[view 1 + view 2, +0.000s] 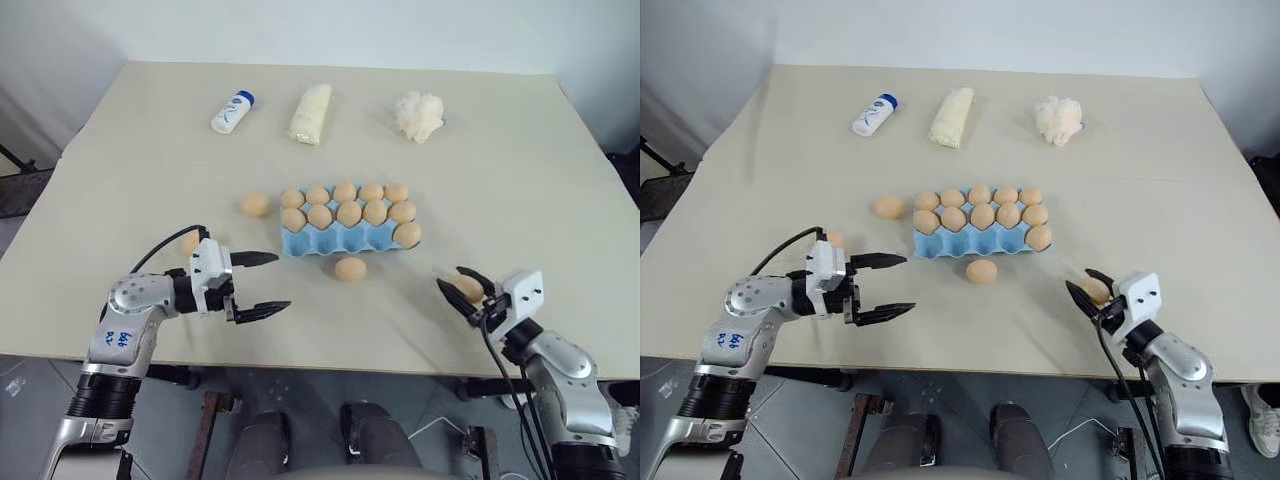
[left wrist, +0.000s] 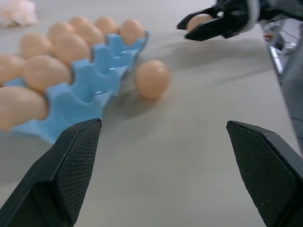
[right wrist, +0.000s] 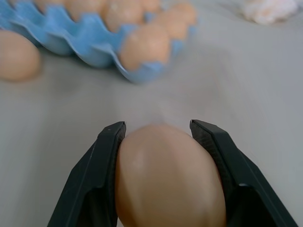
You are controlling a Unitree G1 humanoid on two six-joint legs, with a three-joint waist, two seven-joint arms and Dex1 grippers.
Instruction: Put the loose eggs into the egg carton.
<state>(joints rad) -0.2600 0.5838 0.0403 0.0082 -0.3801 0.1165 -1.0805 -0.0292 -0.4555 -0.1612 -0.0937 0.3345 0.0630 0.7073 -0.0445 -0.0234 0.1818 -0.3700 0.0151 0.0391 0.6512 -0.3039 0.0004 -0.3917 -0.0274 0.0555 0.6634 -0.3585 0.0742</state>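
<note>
Pinching egg (image 3: 168,177) lower right of frame, right gripper (image 1: 466,291). Left gripper (image 1: 262,283) hovering lower left, fingers spread wide. Egg carton (image 1: 330,243) sitting centre of surface (image 1: 520,180); loose eggs (image 1: 350,268) lying beside it.

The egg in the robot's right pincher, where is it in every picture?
Left eye view: the held egg sits low on the right, in the right gripper.
Right eye view: low right too.
Left wrist view: far off.
Right wrist view: up close, between the black fingers.
Shared landmark: the blue egg carton.
</note>
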